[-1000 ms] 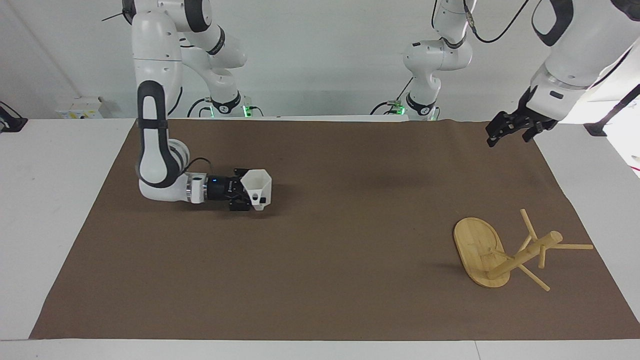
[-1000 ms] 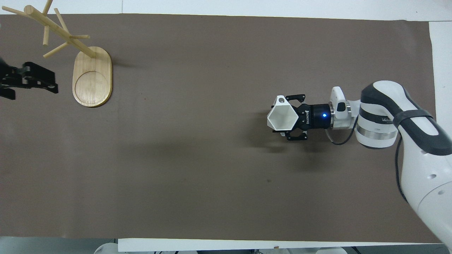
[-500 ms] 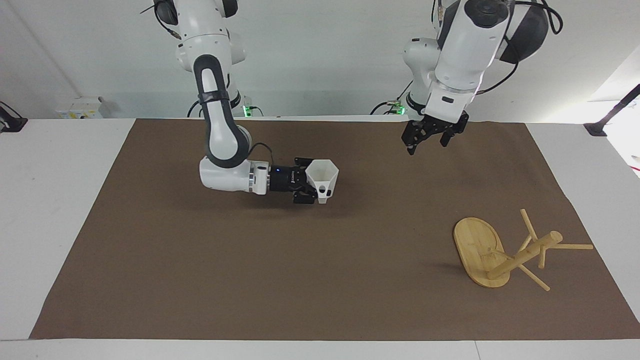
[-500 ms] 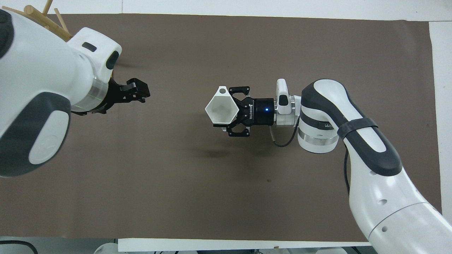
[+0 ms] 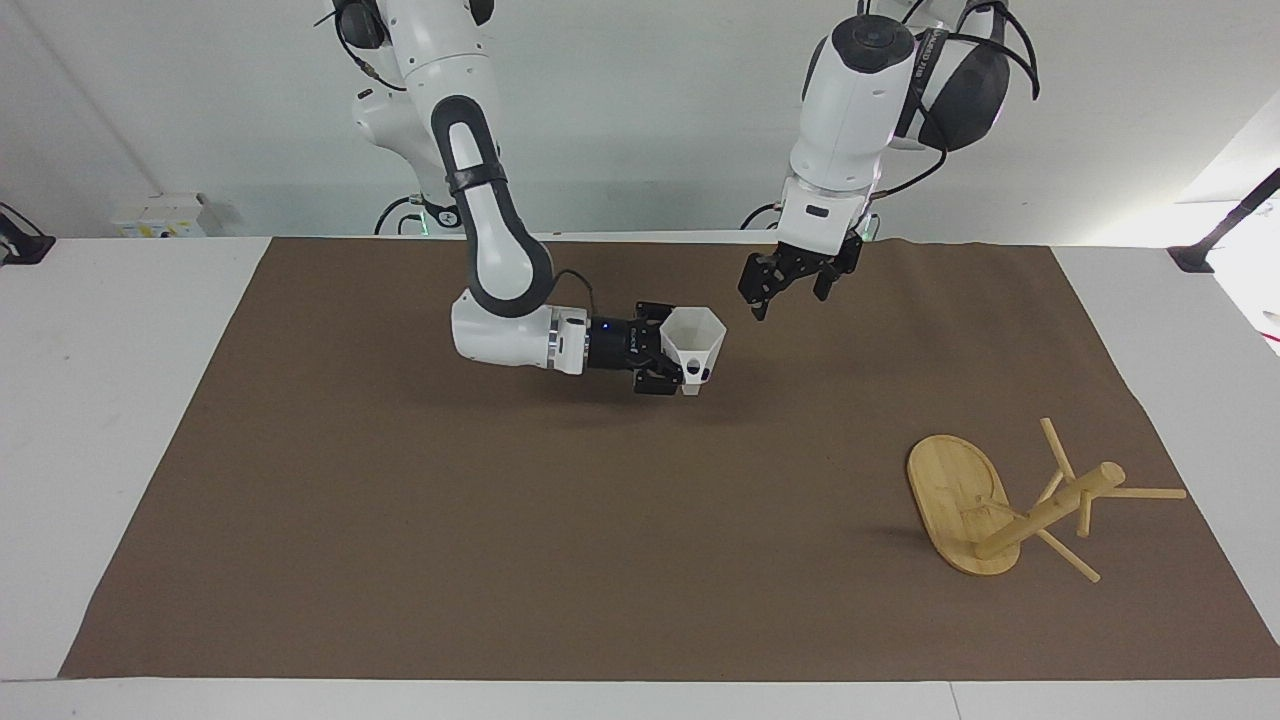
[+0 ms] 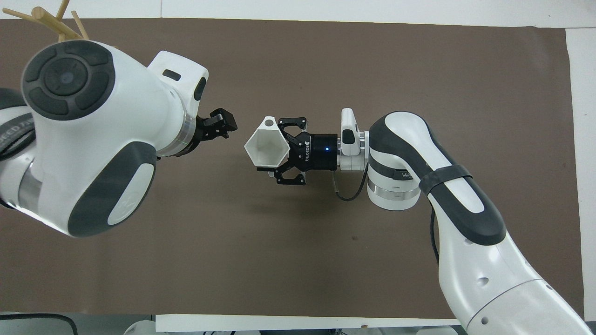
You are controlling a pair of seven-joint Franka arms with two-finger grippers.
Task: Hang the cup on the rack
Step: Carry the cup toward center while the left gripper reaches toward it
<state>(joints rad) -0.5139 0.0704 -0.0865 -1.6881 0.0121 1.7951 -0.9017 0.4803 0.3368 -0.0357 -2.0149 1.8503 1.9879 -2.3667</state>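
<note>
Over the middle of the brown paper mat (image 5: 420,520), the right gripper (image 5: 664,362) is reaching out level toward the left arm's end of the table, its black fingers pinching the small white faceted cup (image 5: 694,348) from the side. That angular cup is hanging in the air, mouth up, with a small dark hole showing low on the side that faces the table's far edge. In the overhead view the cup's six-sided mouth (image 6: 265,148) is showing wide open, the right gripper (image 6: 285,155) clasping it on the side toward the right arm's end.

Just beside the cup, toward the left arm's end, the left gripper (image 5: 787,280) is hanging in the air over the mat, pointing straight down without touching the cup; I cannot tell whether its fingers are spread or pressed together. From overhead only its black tip (image 6: 220,124) is poking out from under the big white arm.

Well apart, near the left arm's end and farther from the robots, the light bamboo mug rack (image 5: 1010,505) is standing on its flat oval base, its thick post carrying bare thin pegs.
</note>
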